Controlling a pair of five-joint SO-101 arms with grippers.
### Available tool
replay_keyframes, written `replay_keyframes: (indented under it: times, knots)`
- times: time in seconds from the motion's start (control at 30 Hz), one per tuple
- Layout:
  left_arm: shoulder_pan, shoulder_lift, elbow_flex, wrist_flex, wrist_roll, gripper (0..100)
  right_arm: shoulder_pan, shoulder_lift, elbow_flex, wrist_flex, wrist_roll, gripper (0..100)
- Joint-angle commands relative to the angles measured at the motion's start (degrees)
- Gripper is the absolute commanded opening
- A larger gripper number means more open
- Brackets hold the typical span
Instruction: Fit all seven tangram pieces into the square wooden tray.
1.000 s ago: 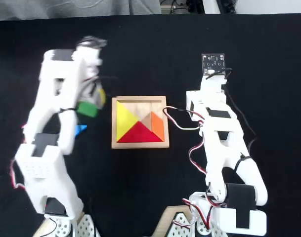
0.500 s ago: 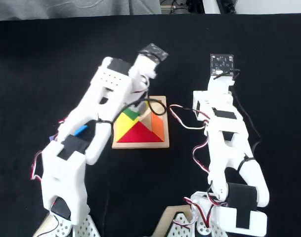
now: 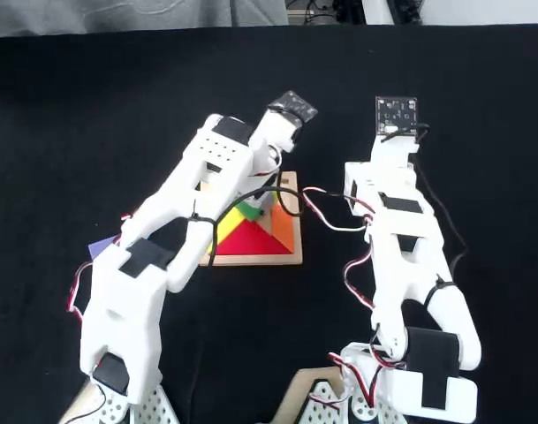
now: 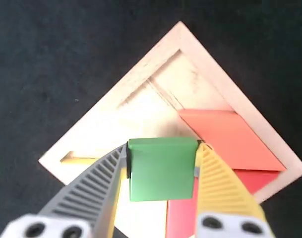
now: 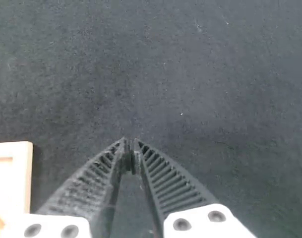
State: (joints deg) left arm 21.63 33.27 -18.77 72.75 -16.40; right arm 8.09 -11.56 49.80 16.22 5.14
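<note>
While above tray (image 4: 108,96), square (image 4: 161,171) in claw (image 4: 161,148).

No legible text, label, number or sign found in any view. The small dark board (image 3: 397,113) on my right arm, upper right of centre in the high view, carries pale marks too small for me to read.

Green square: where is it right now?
In the left wrist view, the green square is clamped in the left gripper over the wooden tray, near the orange piece.
</note>
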Motion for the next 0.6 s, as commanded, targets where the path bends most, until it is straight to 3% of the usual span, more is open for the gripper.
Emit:
replay_keyframes:
  times: [0.0, 0.33, 0.57]
  knots:
    - [-0.6, 0.0, -1.0, -3.1, 0.0, 14, 0.5, 0.1, -2.7, -1.1, -0.1, 1.2]
    - [-0.9, 1.0, -1.0, -4.5, -0.1, 14, 0.4, 0.2, -2.8, -0.9, -0.1, 1.2]
    - [-1.9, 1.0, -0.9, -4.5, -0.2, 24, 0.4, 0.2, -2.8, -0.8, -0.1, 1.3]
